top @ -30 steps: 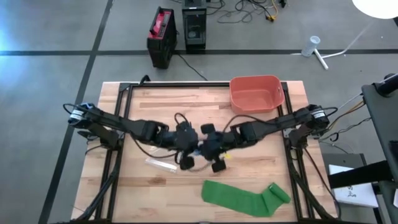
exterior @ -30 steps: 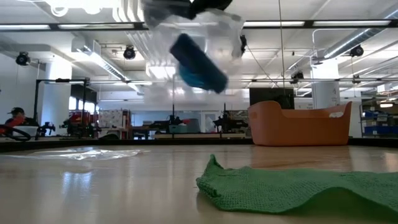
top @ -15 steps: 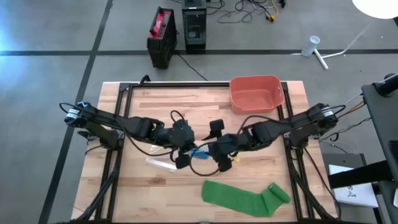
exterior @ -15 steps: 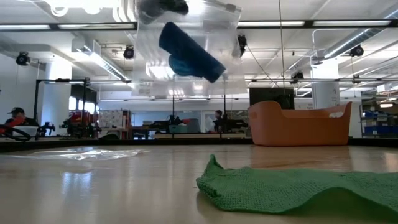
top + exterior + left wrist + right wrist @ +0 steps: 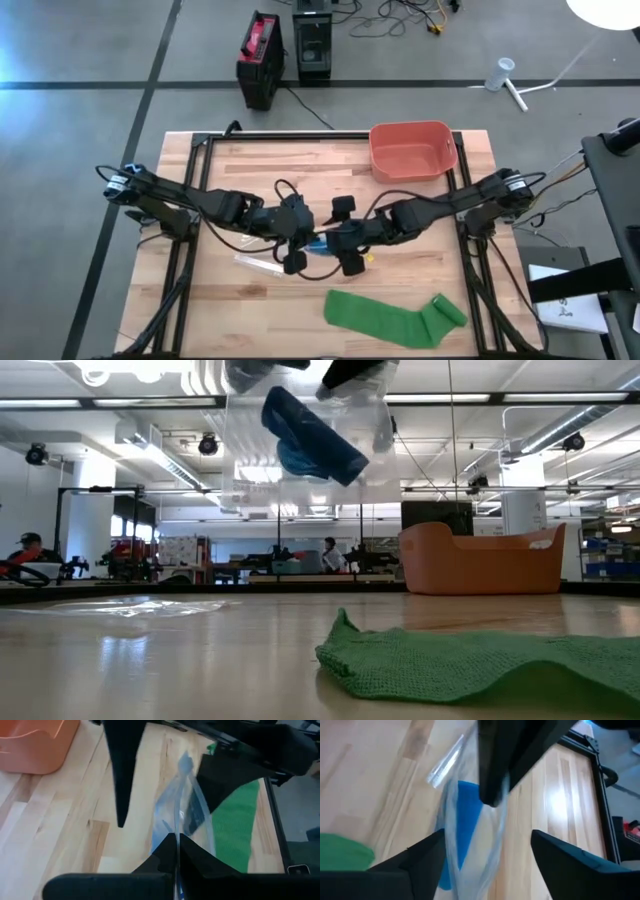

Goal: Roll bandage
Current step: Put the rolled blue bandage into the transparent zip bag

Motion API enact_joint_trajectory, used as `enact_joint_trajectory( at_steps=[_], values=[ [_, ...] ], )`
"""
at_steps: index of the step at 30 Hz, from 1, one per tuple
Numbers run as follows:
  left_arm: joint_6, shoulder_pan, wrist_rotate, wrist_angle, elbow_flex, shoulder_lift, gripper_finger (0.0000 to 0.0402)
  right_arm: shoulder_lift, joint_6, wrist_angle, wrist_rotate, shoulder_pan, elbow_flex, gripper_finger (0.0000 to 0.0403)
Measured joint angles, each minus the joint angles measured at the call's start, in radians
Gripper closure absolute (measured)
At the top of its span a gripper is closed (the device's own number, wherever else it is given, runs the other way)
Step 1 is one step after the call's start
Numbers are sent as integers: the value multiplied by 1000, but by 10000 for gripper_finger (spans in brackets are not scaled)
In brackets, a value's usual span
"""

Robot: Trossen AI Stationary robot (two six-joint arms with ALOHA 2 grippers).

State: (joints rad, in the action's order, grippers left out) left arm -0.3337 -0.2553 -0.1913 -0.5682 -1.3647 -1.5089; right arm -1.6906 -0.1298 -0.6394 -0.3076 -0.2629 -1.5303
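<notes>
From above, my left gripper [image 5: 297, 243] and my right gripper [image 5: 347, 237] meet over the middle of the wooden table [image 5: 250, 165], with a clear plastic bag [image 5: 320, 244] holding a blue bandage roll between them; my left jaws are pressed together on the bag's edge, my right jaws stand wide apart beside it. A green bandage [image 5: 392, 319] lies flat along the table's near edge toward its right corner, one end loosely bunched, and an orange bin [image 5: 411, 150] sits at the far right corner; an empty clear wrapper [image 5: 258, 263] lies just left of centre. From table height, the clear plastic bag [image 5: 305, 440] hangs well above the surface with the blue bandage roll [image 5: 310, 438] tilted inside, the green bandage [image 5: 470, 665] rumpled in front, and a workshop with ceiling lights, benches and distant people beyond. My left wrist view shows my fingers [image 5: 165, 851] closed on the bag's thin edge, the right arm's dark fingers spread past it. My right wrist view shows my open fingers [image 5: 427, 852] either side of the bag, the blue roll inside. I judge I am unpacking, not yet rolling; next my right jaws need a fresh hold on the opposite wall to pull the bag open.
</notes>
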Motion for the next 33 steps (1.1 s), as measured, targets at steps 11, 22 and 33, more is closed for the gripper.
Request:
enact_joint_trajectory(
  at_steps=[11, 22, 33],
  values=[
    [27, -2, -14, -12, 0, 4, 400, 0, 55, 10, 155, 12, 0, 321],
    [-60, -24, -247, -223, 8, 176, 313, 33, 187, -238, -48, 71, 0, 395],
    [-70, -137, -322, 221, 367, 345, 255, 37, 302, -217, 162, 84, 2, 402]
  ],
)
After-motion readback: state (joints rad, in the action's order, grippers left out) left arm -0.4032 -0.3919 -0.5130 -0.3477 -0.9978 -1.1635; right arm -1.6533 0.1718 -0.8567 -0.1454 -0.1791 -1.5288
